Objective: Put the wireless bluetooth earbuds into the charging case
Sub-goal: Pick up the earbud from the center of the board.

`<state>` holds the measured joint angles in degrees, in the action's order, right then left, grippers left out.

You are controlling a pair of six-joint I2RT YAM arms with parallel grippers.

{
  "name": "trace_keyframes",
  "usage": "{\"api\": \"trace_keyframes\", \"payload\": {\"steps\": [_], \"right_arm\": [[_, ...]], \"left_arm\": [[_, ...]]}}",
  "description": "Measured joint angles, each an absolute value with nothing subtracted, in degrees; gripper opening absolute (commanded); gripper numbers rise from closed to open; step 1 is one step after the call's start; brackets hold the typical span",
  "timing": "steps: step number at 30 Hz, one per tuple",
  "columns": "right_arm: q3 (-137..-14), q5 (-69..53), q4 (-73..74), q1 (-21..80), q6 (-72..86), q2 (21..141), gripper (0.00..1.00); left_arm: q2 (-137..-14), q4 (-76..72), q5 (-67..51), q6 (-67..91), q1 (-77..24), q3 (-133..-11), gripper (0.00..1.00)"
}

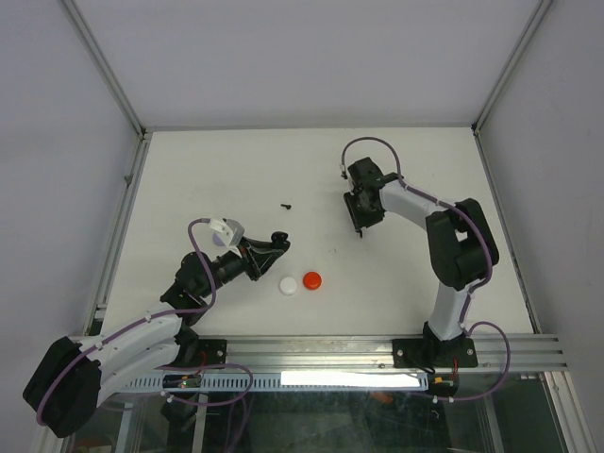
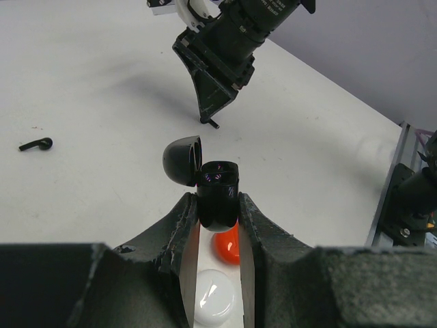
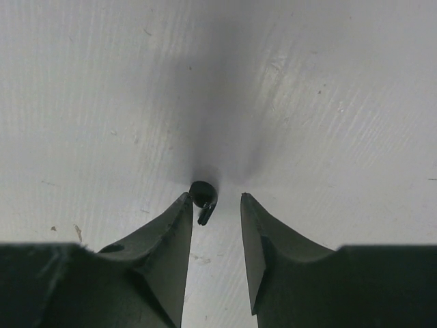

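Our left gripper (image 2: 216, 200) clenches the black charging case (image 2: 218, 181), lid flipped open so a bud can go in. Our right gripper (image 3: 216, 203) stands parted, a black earbud (image 3: 203, 195) touching one fingertip, seemingly unclamped. A second earbud (image 2: 35, 144) lies off to the left gripper's side on the table (image 1: 425, 189).

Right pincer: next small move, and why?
Probably shift the right pincer sideways until the black earbud is centred between its fingers, before closing. Its jaws stand open, and the bud sits against the tip of the finger on the left of the wrist view, not between both. The left pincer holds the black case, lid open.
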<state>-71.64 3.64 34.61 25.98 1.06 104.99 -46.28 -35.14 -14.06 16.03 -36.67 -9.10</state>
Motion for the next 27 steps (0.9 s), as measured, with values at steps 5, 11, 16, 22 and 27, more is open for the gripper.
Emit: {"api": "trace_keyframes", "payload": {"steps": [5, 11, 16, 22, 27], "right_arm": [[-73.06, 3.2, 35.51, 25.78, 0.73, 107.61, 0.35], [-74.15, 3.14, 36.67, 25.78, 0.3, 109.1, 0.32], [-75.68, 3.11, 38.26, 25.8, 0.05, 110.13, 0.28], [-77.1, 2.81, 40.12, 26.13, -0.14, 111.02, 0.19], [-77.25, 3.49, 41.25, 26.87, -0.19, 110.98, 0.16]], "left_arm": [[-46.57, -35.18, -14.17, 16.01, -36.67, -9.1, 0.0], [-47.0, -35.7, -14.98, 16.01, -36.67, -9.1, 0.0], [-47.29, -36.05, -15.16, 16.01, -36.67, -9.1, 0.0], [-47.31, -36.05, -15.33, 16.01, -36.67, -9.1, 0.0], [-47.31, -36.27, -15.35, 15.97, -36.67, -9.1, 0.0]]}}
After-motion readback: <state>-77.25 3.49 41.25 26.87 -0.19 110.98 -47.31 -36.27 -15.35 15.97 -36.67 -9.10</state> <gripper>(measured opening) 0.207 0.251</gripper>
